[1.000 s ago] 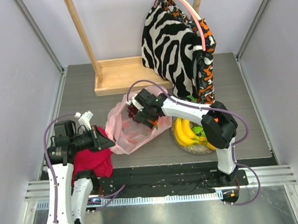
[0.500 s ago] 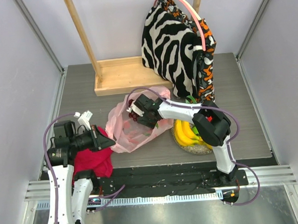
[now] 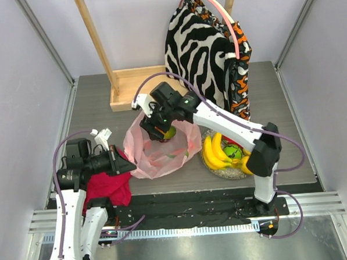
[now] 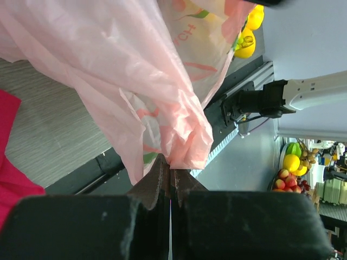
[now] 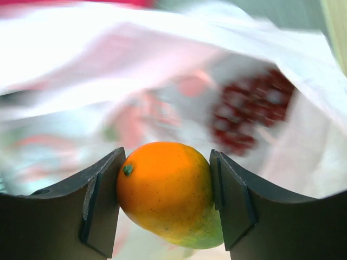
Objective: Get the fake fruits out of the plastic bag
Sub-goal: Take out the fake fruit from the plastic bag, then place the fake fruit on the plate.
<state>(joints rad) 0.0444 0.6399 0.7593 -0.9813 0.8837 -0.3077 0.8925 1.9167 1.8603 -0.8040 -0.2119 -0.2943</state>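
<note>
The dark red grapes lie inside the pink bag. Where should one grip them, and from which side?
Grip the grapes across the cluster's narrow width, coming from above through the open mouth of the plastic bag. The lumpy bunch probably gives good purchase, and film covers the other sides. The view is blurred, so no stem can be made out.

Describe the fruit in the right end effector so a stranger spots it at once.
On the grey table, find the pink plastic bag. Over its mouth the right end effector grips one egg-shaped fruit: orange fading to green, unlike the dark red grapes inside.
</note>
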